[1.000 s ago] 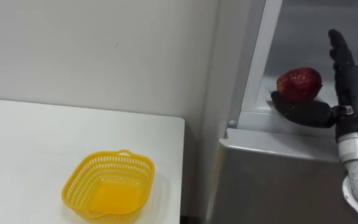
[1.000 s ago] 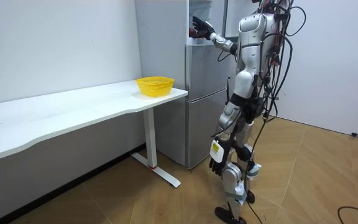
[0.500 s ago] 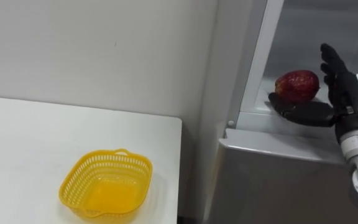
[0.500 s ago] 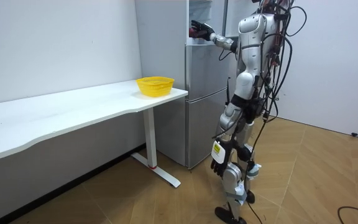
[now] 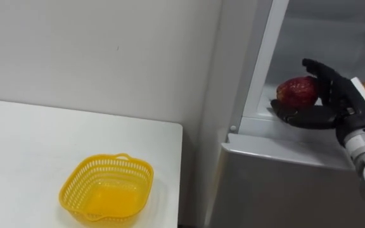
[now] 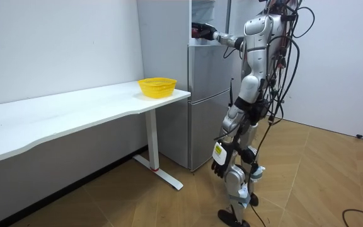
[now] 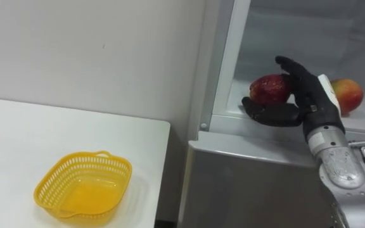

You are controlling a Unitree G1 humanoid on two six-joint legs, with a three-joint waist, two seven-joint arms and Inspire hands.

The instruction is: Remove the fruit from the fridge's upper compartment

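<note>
In the open upper compartment of the fridge, a red fruit lies on the shelf close to the front sill, near the left door frame; the right hand reaches in from the fridge's right side and brackets it. Its fingers lie close together, nearly straight, along the fruit's upper right side, while the thumb is spread wide and runs beneath the fruit's front (whether they press on the skin I cannot tell); nothing is curled tight, and the fruit rests on the shelf. A second fruit, orange and red, lies farther right on the same shelf, behind the hand. The robot stands upright facing the fridge, right arm raised to that shelf; its left hand hangs by its thigh. To the fridge's left, a white table carries a yellow basket near the corner closest to the fridge.
</note>
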